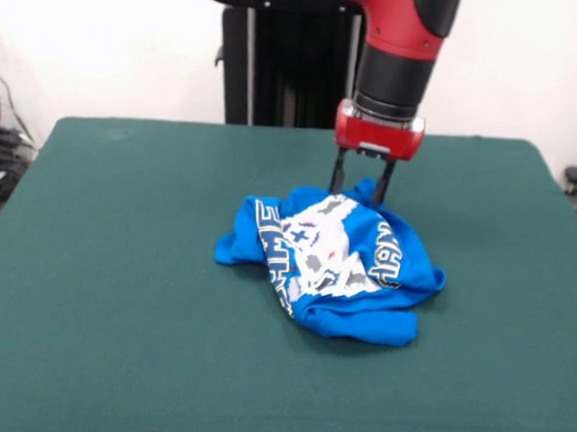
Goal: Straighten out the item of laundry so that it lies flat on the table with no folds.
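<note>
Yellow-white lettering on crumpled T-shirt, perhaps block capitals; folded, unreadable.

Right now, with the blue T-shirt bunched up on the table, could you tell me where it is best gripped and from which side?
Probably the thick rolled fold along the blue T-shirt's front-right edge, nearest the camera. It bulges clear of the green table, so fingers can pinch it from straight above. The gripper now stands at the far edge, fingers apart astride a raised peak, which also looks workable.

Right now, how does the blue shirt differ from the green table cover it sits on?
The blue shirt is crumpled into a heap with folds; the green table cover lies smooth and flat. The shirt is small and printed with white and yellow; the cover is much larger and plain. The gripper reaches only the shirt. Both look like soft cloth.
</note>
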You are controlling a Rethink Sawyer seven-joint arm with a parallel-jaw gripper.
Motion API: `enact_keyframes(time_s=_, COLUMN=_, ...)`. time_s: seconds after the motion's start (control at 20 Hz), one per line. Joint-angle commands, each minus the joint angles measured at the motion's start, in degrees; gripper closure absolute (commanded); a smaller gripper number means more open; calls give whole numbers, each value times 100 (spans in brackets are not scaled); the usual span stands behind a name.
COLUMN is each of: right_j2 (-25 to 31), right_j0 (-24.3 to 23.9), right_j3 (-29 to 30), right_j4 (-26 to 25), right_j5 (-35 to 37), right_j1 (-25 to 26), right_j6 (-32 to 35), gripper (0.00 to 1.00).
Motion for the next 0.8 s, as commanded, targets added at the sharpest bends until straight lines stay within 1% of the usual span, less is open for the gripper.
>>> enact_keyframes(time_s=0.05, right_j2=682, right_j0=43, right_j3=240, right_j4=427, right_j5=-165, right_j1=284, right_j6=1927, gripper=0)
enact_keyframes(time_s=0.4, right_j2=595, right_j0=152, right_j3=127, right_j4=491, right_j5=-388, right_j1=357, right_j6=1942, gripper=0)
enact_keyframes(time_s=0.8, right_j2=684, right_j0=131, right_j3=147, right_j4=382, right_j5=-725, right_j1=411, right_j6=2052, gripper=0)
